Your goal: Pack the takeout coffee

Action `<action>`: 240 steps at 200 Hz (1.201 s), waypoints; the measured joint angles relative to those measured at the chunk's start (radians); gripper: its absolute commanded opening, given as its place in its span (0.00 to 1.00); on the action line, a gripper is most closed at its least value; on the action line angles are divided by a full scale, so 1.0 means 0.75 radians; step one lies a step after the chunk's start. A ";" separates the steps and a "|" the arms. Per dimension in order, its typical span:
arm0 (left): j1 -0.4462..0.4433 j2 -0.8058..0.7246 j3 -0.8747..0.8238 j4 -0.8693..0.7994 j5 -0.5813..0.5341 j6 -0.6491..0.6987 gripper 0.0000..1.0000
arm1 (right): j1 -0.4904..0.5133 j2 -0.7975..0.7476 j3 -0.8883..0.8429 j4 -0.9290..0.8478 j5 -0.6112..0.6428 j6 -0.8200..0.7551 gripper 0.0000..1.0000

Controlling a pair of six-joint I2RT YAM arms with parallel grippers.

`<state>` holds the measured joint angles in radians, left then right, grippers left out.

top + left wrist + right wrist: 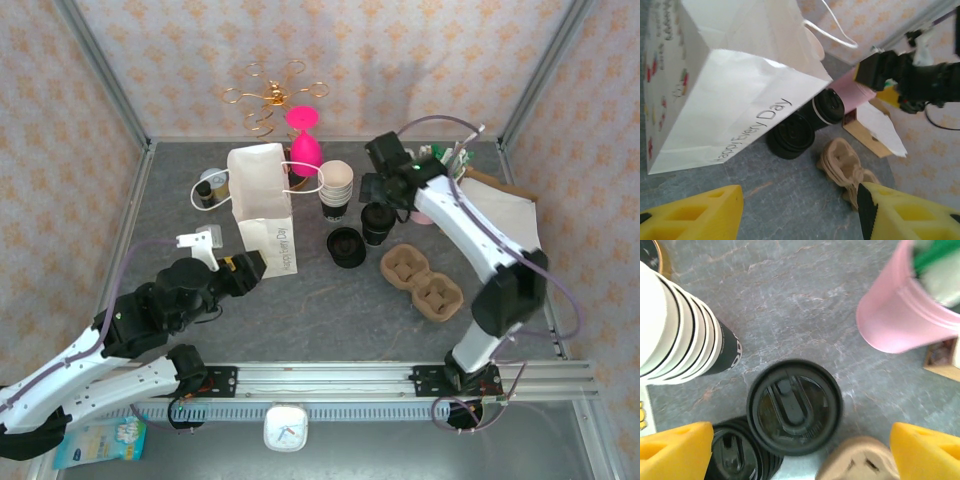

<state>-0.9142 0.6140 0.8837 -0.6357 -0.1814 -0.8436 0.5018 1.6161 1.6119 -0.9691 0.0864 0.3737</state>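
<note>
Black-lidded, the takeout cup (795, 406) looks light and crushable, best clasped gently just under its stiff rim; the right pincer (800, 452) hangs spread above it, the left pincer (800, 215) spread and empty.

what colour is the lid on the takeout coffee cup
The lid is black; the right wrist view shows it best.

A: A café?
B: Only dressed as one: white paper bag (262, 200), stack of cups (337, 180), pulp carrier (422, 280), pink cup of straws (900, 320).
A: So a lab?
B: A robot test cell: metal frame posts (105, 75), flat wallpaper panels (400, 50) for walls, two arms (465, 228) bolted to a rail (330, 375) at the edge of a grey tabletop (330, 310).
</note>
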 measured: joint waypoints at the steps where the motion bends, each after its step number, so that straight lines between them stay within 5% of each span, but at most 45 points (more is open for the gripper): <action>1: 0.000 0.001 0.000 0.000 0.003 0.003 0.63 | 0.000 -0.009 -0.005 0.001 0.002 0.003 0.90; 47: 0.001 0.061 -0.004 0.070 0.200 0.109 0.64 | 0.000 -0.507 -0.419 -0.056 0.025 0.226 0.90; 92: 0.001 0.143 -0.074 0.221 0.343 0.177 0.64 | 0.001 -0.687 -0.797 -0.098 0.045 0.470 0.87; 115: 0.001 0.190 -0.132 0.315 0.388 0.190 0.64 | 0.002 -0.706 -0.909 -0.065 0.045 0.570 0.86; 163: 0.001 0.256 -0.189 0.416 0.418 0.219 0.64 | 0.011 -0.656 -1.074 0.089 0.050 0.728 0.67; 240: 0.001 0.257 -0.189 0.420 0.405 0.274 0.64 | 0.011 -0.504 -1.087 0.203 0.049 0.794 0.59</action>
<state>-0.9134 0.8066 0.7422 -0.3210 0.1226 -0.6380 0.5098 1.2381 0.7963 -0.8169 0.1234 0.9691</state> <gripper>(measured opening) 0.644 0.593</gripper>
